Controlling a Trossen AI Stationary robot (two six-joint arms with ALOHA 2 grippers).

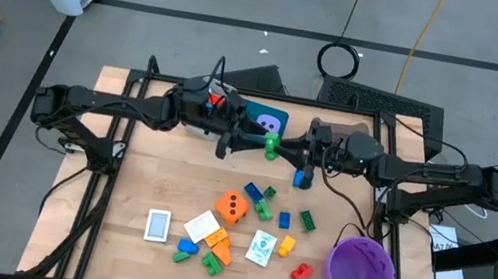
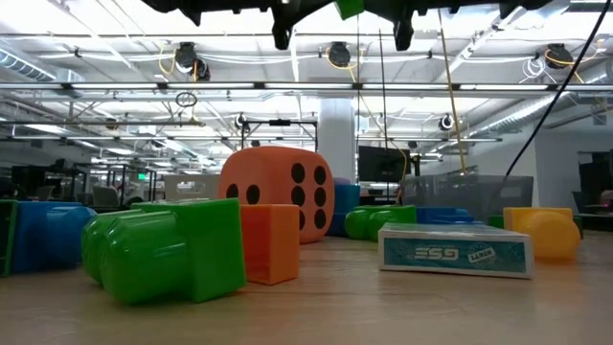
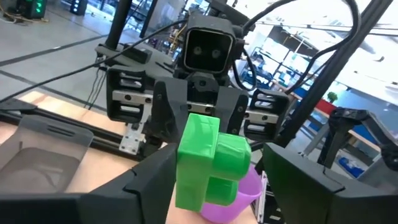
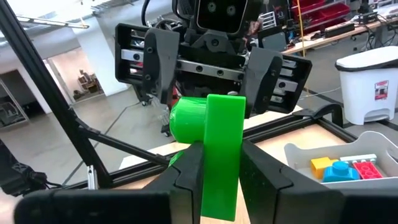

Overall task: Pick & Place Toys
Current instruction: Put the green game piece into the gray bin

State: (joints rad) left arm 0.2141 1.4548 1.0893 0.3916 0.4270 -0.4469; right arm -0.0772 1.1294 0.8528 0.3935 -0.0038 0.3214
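A green brick [image 1: 271, 145] hangs high above the middle of the table between my two grippers, which face each other. My right gripper [image 1: 288, 149] comes from the table's right and is shut on the brick [image 4: 217, 143]. My left gripper [image 1: 252, 145] comes from the left and is open. Its fingers [image 4: 149, 68] stand wide on either side of the brick, and I see no touch. The other toys lie on the near half: an orange die [image 1: 233, 206], white cards [image 1: 157, 226] and several small bricks [image 1: 264, 203]. A flat teal card with a purple face on it lies behind the grippers. My right gripper pinches the green brick's flat body [image 4: 221, 177] between its two fingers, one on each broad face. The fingers lie level and come from the table's right. The brick is lifted clear of the table, and its round studs point toward the table's near side.
A round purple bowl [image 1: 360, 270] stands at the near right. A grey tray [image 4: 373, 146] holding yellow, blue and red bricks shows in the right wrist view, and another grey tray [image 3: 37, 155] in the left wrist view. A blue brick [image 1: 301, 179] lies below the grippers.
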